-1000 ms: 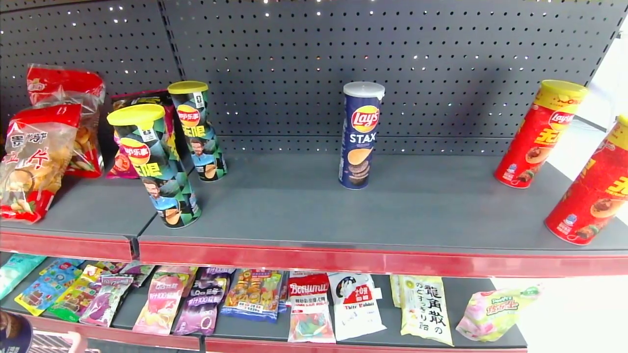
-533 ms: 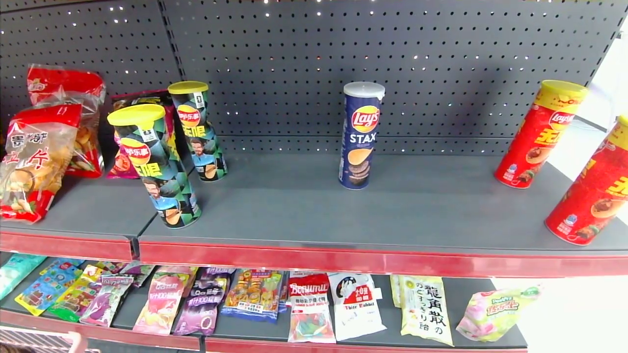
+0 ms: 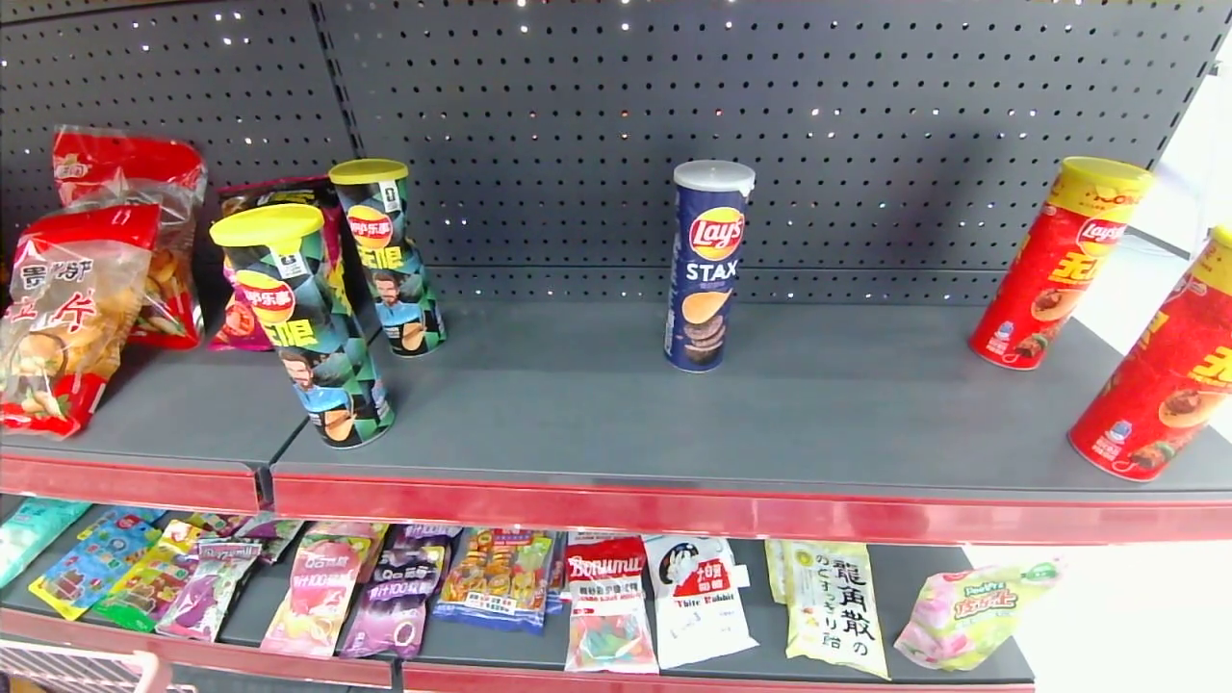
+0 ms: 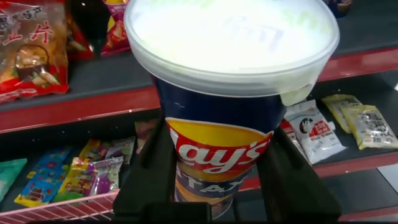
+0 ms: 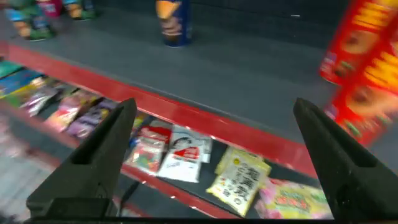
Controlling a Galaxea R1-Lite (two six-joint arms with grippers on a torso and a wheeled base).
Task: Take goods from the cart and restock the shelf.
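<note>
The left gripper (image 4: 221, 186) clamps a smooth navy cylindrical chip can (image 4: 217, 143), translucent plastic lid (image 4: 230, 37) up, near the matte grey shelf (image 3: 616, 414); the right gripper (image 5: 217, 155) gapes wide, empty.

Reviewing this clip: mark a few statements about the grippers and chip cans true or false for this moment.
1. The left gripper grips a blue can. True.
2. The right gripper holds a snack bag. False: it is open and empty.
3. The shelved blue can lies on its side. False: it stands upright on the upper shelf.
4. Two red cans stand at the upper shelf's right end. True.
</note>
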